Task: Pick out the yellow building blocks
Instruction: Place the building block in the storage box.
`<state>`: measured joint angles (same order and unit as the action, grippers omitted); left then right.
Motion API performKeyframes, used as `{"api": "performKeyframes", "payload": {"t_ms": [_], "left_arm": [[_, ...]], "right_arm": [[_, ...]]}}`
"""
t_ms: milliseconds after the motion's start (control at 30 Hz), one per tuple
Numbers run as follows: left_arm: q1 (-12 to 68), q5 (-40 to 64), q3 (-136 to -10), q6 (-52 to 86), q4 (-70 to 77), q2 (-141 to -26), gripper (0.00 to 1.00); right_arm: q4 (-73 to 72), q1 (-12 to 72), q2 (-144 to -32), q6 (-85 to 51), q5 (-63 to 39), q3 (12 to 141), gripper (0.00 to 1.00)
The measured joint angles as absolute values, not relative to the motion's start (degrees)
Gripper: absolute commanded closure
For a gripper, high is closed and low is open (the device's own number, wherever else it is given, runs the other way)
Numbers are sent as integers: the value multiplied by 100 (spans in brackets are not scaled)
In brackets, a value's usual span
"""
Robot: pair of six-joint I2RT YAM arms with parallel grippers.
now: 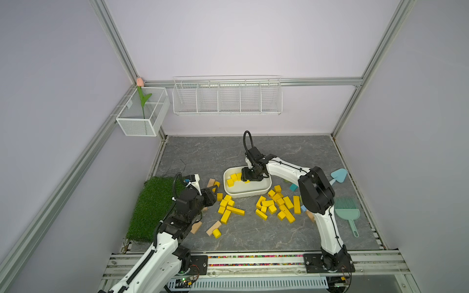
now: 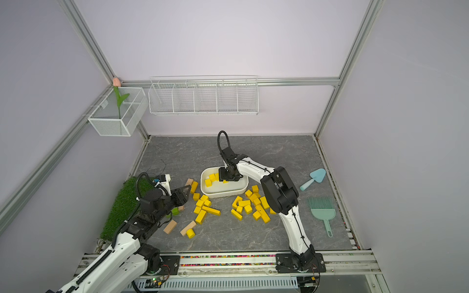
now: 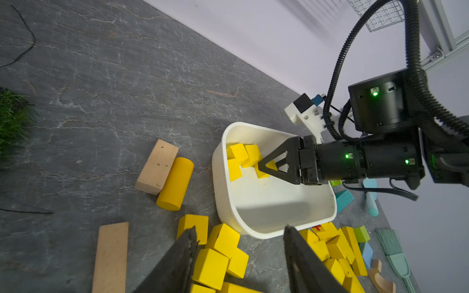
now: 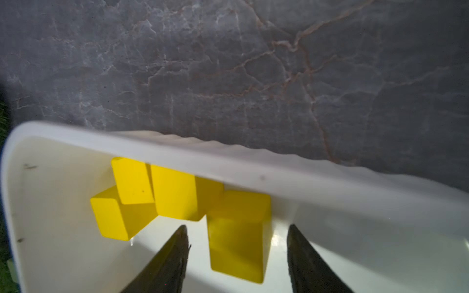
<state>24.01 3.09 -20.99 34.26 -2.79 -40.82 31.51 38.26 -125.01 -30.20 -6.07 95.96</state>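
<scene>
**Right gripper**: low inside the white tub, which stands mid-table. The jaws stand apart. In the right wrist view one yellow block lies on the tub floor between the fingers, with a clear gap on either side. Nothing is gripped.

**Left gripper**: left of the tub, beside the artificial grass mat, pointing toward the tub. In the left wrist view its jaws are parted and empty.

**Yellow building blocks**: four are in the tub, three of them piled at its far left end. The rest lie on the grey marble-pattern table in two clusters just near of the tub, a left cluster and a right cluster. A long yellow cylinder lies touching a tan block left of the tub. A short yellow cylinder lies nearer, against another tan bar.

**Other items**: a teal trowel and a teal brush lie at the right edge.
</scene>
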Motion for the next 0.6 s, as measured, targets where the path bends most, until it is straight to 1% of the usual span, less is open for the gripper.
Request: {"api": "performKeyframes", "payload": {"t_ms": [100, 267, 467, 600], "left_arm": [[2401, 309, -2099, 3426, -279, -4082, 43], [2399, 309, -2099, 3428, -279, -4082, 43], [2399, 309, -2099, 3430, -279, -4082, 43], [2399, 309, -2099, 3448, -279, -4082, 43]], "right_arm": [[3085, 3824, -12053, -3000, -607, 9168, 37], [3052, 3813, -10954, -2904, -602, 8646, 38], [3192, 3754, -9341, -2650, -342, 7922, 38], [3538, 3579, -8219, -2563, -78, 7098, 39]]}}
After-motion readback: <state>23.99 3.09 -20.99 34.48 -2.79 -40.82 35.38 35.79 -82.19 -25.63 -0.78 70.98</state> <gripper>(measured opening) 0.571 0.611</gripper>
